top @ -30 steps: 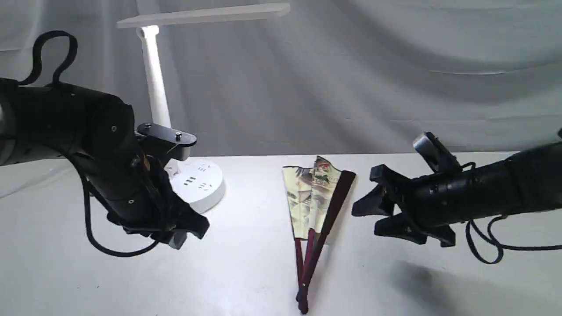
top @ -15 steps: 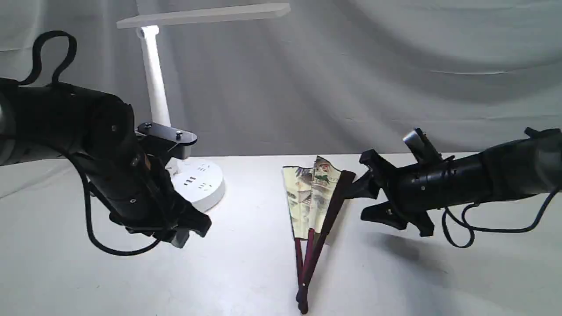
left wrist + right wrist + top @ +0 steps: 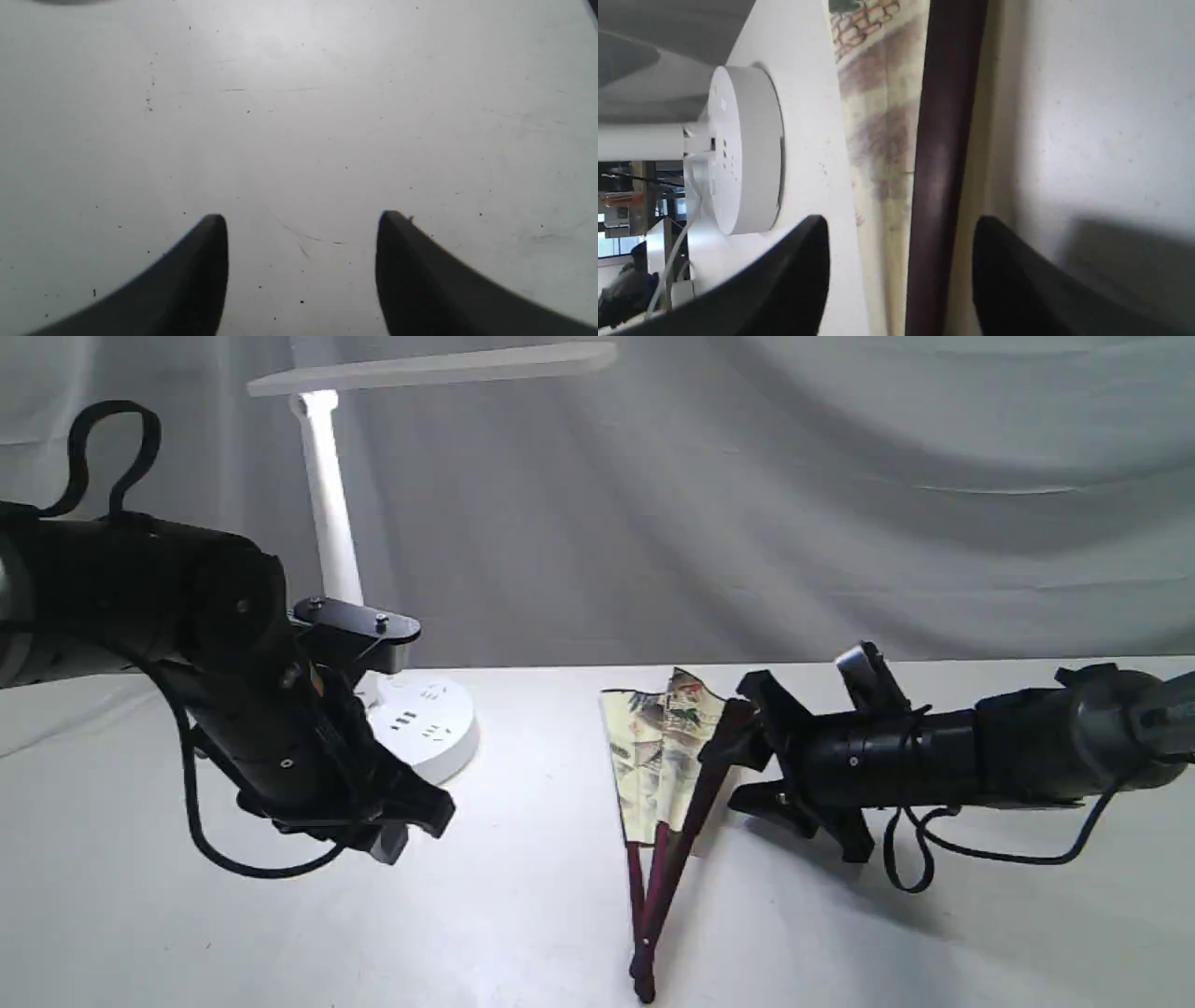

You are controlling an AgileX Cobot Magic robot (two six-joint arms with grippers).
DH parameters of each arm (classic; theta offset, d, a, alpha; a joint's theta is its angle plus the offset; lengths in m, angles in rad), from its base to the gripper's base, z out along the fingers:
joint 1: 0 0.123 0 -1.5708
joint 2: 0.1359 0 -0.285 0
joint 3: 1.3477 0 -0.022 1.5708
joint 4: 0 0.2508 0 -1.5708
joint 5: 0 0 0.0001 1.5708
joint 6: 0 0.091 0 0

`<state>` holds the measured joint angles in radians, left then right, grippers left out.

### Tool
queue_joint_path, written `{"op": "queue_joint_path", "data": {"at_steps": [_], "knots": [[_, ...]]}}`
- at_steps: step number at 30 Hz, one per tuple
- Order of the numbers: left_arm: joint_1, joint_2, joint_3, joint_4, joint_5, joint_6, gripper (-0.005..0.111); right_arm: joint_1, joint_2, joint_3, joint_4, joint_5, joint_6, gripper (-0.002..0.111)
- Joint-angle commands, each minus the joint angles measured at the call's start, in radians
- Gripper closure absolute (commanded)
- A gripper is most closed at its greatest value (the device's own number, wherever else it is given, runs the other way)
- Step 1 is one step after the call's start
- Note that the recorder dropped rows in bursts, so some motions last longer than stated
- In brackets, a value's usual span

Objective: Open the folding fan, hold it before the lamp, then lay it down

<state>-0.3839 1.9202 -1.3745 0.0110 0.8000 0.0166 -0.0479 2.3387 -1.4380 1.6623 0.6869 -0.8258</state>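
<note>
The folding fan (image 3: 665, 756) lies partly spread on the white table (image 3: 523, 915), with its pivot toward the front and its painted leaf toward the back. My right gripper (image 3: 743, 747) is open at the fan's right edge. Its two fingers stand either side of the dark outer rib (image 3: 941, 154), with gaps on both sides in the right wrist view. The right gripper (image 3: 901, 221) holds nothing. My left gripper (image 3: 411, 821) hovers left of the fan, in front of the lamp base. The left gripper (image 3: 301, 217) is open over bare table. The white lamp (image 3: 327, 513) stands at the back left.
The lamp's round base (image 3: 425, 728) with sockets sits just behind my left arm, and the lamp base (image 3: 742, 149) also shows in the right wrist view. A grey cloth backdrop (image 3: 840, 504) hangs behind the table. Black cables trail from both arms.
My right arm has moved left and down to the fan, and its open fingers now straddle the outer rib. The left arm has hardly shifted. The fan lies as before.
</note>
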Motion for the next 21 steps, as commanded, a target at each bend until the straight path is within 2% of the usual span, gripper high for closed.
{"op": "queue_joint_path", "data": {"at_steps": [1, 7, 21], "knots": [[0.000, -0.012, -0.002, -0.005, -0.011, -0.008, 0.059, 0.008, -0.004, -0.006, 0.045, -0.039, -0.025, 0.063], [0.000, -0.012, -0.002, -0.005, -0.011, -0.008, 0.059, 0.043, -0.004, -0.006, 0.068, -0.155, -0.028, 0.064], [0.000, -0.012, -0.002, -0.005, -0.011, -0.008, 0.059, 0.078, -0.004, -0.007, 0.082, -0.221, -0.064, 0.064]]}}
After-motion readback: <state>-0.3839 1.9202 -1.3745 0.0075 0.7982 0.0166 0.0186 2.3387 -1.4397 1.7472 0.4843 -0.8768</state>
